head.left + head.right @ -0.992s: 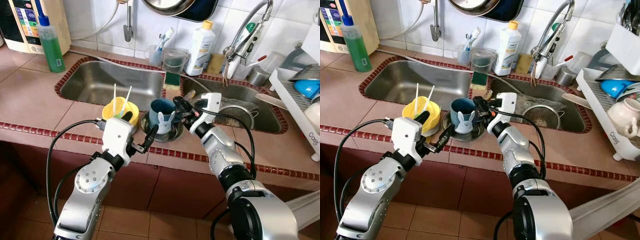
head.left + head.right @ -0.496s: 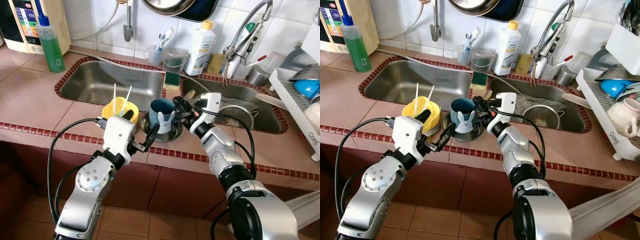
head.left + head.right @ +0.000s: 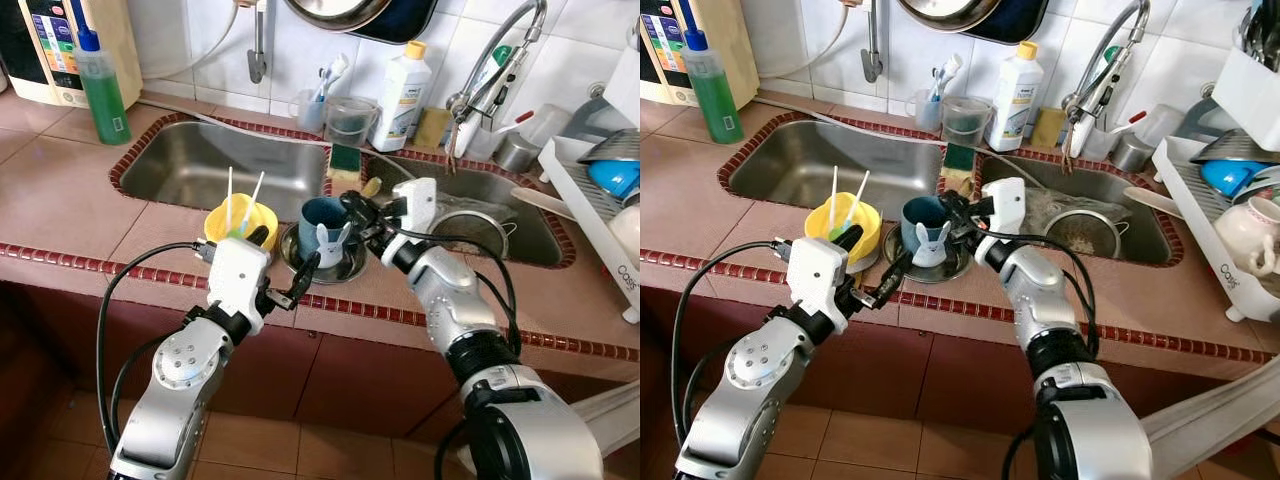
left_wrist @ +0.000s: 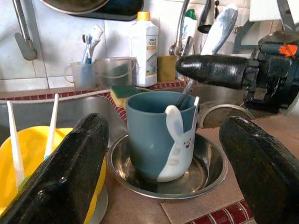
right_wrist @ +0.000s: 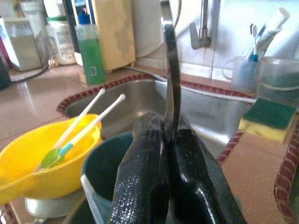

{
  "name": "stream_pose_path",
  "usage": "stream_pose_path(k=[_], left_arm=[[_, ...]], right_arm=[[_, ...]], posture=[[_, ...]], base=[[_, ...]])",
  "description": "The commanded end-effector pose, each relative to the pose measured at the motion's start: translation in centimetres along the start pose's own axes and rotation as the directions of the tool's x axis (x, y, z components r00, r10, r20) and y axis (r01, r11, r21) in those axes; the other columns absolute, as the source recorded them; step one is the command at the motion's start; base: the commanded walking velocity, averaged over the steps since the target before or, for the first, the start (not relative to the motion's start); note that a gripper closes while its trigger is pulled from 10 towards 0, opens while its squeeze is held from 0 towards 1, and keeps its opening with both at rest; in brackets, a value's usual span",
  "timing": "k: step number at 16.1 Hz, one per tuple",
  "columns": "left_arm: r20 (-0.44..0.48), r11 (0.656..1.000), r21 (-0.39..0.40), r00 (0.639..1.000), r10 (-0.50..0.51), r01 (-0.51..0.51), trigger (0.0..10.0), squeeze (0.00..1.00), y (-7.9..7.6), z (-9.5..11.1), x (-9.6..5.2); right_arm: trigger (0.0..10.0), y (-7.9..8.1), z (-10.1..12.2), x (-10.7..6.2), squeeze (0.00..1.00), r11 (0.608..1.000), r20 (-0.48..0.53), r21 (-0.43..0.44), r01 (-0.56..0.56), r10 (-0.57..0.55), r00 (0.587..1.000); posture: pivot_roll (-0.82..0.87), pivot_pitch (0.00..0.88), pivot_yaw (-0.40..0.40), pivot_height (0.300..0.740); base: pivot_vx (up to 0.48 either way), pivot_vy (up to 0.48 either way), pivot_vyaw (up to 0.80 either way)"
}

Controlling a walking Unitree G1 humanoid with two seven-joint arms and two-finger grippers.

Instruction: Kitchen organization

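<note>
A teal cup (image 3: 322,226) with a white bunny on its front stands in a shallow steel dish (image 3: 348,268) on the counter between the two sinks. My right gripper (image 3: 350,205) hovers just over the cup's rim, shut on the thin handle of a metal utensil (image 5: 169,70) whose lower end goes down into the cup. My left gripper (image 3: 285,250) is open at the dish's front edge, pointing at the cup (image 4: 159,135) with nothing between its fingers. A yellow bowl (image 3: 240,220) holding two white sticks sits to the left of the dish.
Left sink (image 3: 215,165) and right sink (image 3: 500,205) lie behind. A green sponge (image 3: 345,158) rests on the divider. A green soap bottle (image 3: 100,85), a white bottle (image 3: 402,90), a tap (image 3: 495,60) and a dish rack (image 3: 600,190) line the back and right.
My right gripper has lifted slightly and shifted back with the utensil held in it. The left gripper has hardly moved.
</note>
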State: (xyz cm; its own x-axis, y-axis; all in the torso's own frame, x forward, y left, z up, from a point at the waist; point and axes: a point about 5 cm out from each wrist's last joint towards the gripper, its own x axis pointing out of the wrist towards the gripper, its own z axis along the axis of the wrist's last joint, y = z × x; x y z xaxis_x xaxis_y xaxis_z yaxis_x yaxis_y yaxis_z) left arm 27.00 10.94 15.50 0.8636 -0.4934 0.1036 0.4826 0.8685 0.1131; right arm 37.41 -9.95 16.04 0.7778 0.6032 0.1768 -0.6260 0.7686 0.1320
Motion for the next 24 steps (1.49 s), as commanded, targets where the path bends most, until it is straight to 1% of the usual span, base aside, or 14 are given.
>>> stream_pose_path(k=[1,4,8,9,12,14,15,16,18,21,24], left_arm=[[0.017,1.0,0.005,1.0,-0.025,0.025,10.0,0.0,-0.5,0.5,0.1],[0.014,1.0,0.007,1.0,-0.027,0.027,10.0,0.0,-0.4,0.5,0.1],[0.015,0.999,0.013,0.999,-0.034,0.034,10.0,0.0,-0.3,0.5,0.1],[0.015,0.999,0.014,0.999,-0.035,0.035,10.0,0.0,-0.3,0.5,0.1],[0.02,1.0,0.01,1.0,-0.02,0.02,10.0,0.0,-0.1,0.6,0.2],[0.031,1.0,-0.008,0.999,0.027,-0.027,10.0,0.0,0.8,0.8,0.2],[0.039,0.998,-0.004,0.997,0.068,-0.068,10.0,0.0,1.7,0.9,0.1],[0.069,0.99,0.014,0.988,0.137,-0.138,10.0,0.0,3.4,1.5,0.0],[0.073,0.983,-0.019,0.98,0.183,-0.182,10.0,0.0,5.0,1.9,-0.3],[0.07,0.983,-0.021,0.981,0.182,-0.181,10.0,0.0,6.2,2.3,-0.3],[0.066,0.985,-0.045,0.983,0.169,-0.166,10.0,0.0,6.5,2.4,-0.3]], right_arm=[[10.0,-0.5,1.6,-0.1,0.0,1.0,0.056,-0.005,0.003,-0.002,0.998],[10.0,-0.4,3.6,0.1,0.0,1.0,0.125,-0.002,-0.013,0.013,0.992],[10.0,-0.1,6.9,0.2,0.0,0.999,0.218,-0.007,-0.035,0.035,0.975],[10.0,-0.1,7.3,0.2,0.0,0.999,0.232,-0.005,-0.035,0.035,0.972],[10.0,-0.4,9.2,-0.3,0.0,1.0,0.305,-0.02,0.001,0.005,0.952],[10.0,-0.9,10.3,-0.9,0.0,0.998,0.362,-0.04,0.054,-0.036,0.931],[10.0,-1.4,11.0,-1.3,0.0,0.995,0.395,-0.043,0.093,-0.068,0.916],[10.0,-2.2,11.5,-1.9,0.0,0.989,0.423,-0.032,0.147,-0.12,0.898],[10.0,-2.5,11.5,-2.3,0.0,0.982,0.415,-0.067,0.175,-0.132,0.9],[10.0,-2.5,11.5,-2.4,0.0,0.979,0.409,-0.086,0.187,-0.136,0.902],[10.0,-2.3,11.6,-2.4,0.0,0.978,0.411,-0.097,0.185,-0.13,0.902]], posture=[[0.07,0.0,-0.138,0.732],[0.07,0.0,-0.134,0.732],[0.07,0.0,-0.126,0.732],[0.07,0.0,-0.126,0.732],[0.06,0.0,-0.126,0.732],[0.06,0.0,-0.127,0.732],[0.06,0.0,-0.128,0.732],[0.07,0.0,-0.131,0.732],[0.07,0.0,-0.129,0.732],[0.06,0.0,-0.121,0.732],[0.06,0.0,-0.115,0.732]], base=[[0.0,0.0,0.0],[0.0,0.0,0.0],[0.0,0.0,0.0],[0.0,0.0,0.0],[0.0,0.0,0.0],[0.0,0.0,0.0],[0.0,0.0,0.0],[0.0,0.0,0.0],[0.0,0.0,0.0],[0.0,0.0,0.0],[0.0,0.0,0.0]])
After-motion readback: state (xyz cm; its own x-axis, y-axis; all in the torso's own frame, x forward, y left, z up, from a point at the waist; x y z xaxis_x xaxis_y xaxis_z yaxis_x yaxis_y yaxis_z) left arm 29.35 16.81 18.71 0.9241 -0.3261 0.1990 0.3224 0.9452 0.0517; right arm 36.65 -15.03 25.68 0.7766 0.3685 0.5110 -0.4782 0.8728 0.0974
